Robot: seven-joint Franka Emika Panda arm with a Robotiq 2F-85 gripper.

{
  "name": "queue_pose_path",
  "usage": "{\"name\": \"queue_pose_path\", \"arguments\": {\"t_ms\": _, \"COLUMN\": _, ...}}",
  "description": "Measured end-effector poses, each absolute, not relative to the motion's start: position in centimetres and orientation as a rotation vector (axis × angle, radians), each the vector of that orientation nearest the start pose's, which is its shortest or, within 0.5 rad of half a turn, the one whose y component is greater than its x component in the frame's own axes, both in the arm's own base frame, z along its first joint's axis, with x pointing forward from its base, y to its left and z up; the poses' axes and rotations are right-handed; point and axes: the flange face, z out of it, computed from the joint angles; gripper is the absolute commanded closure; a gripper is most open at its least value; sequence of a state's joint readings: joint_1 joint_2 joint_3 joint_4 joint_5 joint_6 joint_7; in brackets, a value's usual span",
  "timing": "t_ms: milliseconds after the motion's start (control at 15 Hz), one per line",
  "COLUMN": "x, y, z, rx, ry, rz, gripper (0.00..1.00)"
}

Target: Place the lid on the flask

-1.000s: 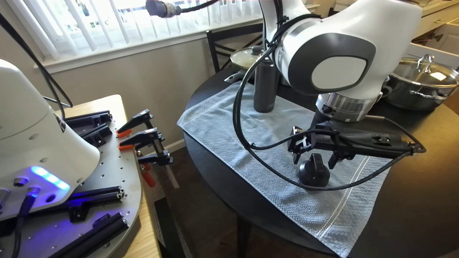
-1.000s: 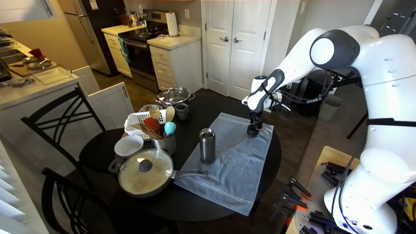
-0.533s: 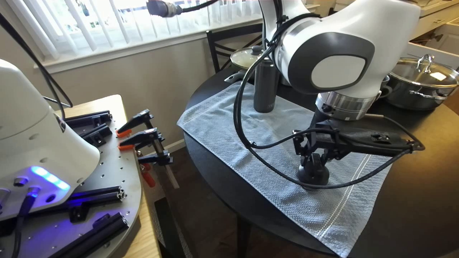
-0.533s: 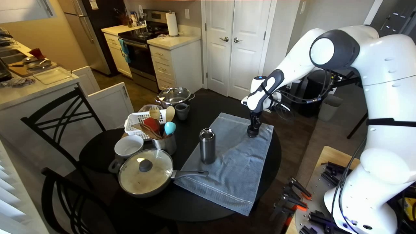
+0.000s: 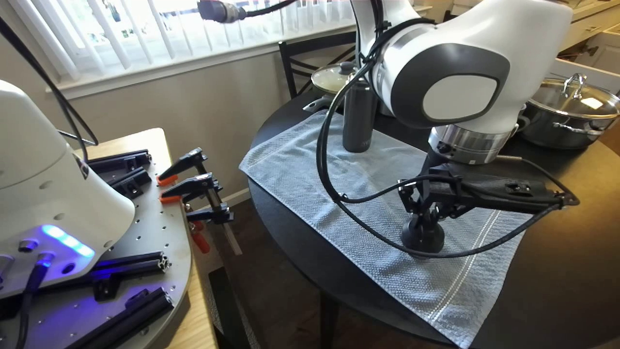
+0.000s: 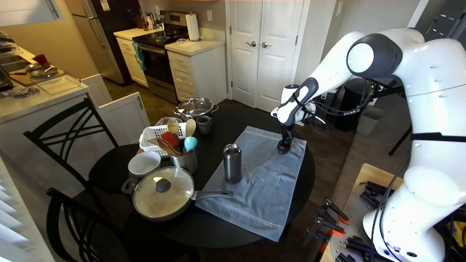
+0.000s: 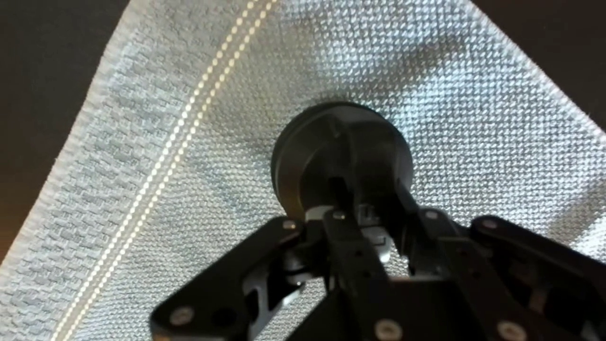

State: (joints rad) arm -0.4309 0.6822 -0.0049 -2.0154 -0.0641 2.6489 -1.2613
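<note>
Across the dark surface [image 6: 233, 116], a grey towel [image 6: 258, 193] carries the upright, open-topped flask [image 6: 232, 165] and, well apart, the lid [image 7: 326, 156] (black, domed), its top pinched in the closed-in tool [image 5: 427, 219].

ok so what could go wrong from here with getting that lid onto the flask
The gripper has the lid by its handle, so the lid might twist or tilt when lifted.

The flask stands on a creased towel; an off-centre push from the lid could tip it.

A cable hangs in slack loops by the gripper and might snag the flask on the way over.
</note>
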Motion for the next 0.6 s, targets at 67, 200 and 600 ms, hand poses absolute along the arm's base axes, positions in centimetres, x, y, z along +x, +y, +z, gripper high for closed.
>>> {"name": "queue_pose_path", "arguments": {"t_ms": 67, "x": 53.4, "y": -24.6, "z": 10.6, "rx": -2.833, "ry": -1.338, "rz": 0.089, "gripper": 0.91}}
{"name": "queue_pose_path", "arguments": {"t_ms": 200, "x": 54.5, "y": -24.3, "z": 11.7, "rx": -2.868, "ry": -1.331, "rz": 0.082, "gripper": 0.91}}
{"name": "queue_pose_path", "arguments": {"t_ms": 600, "x": 59.7, "y": -20.3, "z": 18.0, "rx": -3.002, "ry": -1.073, "rz": 0.128, "gripper": 0.91}}
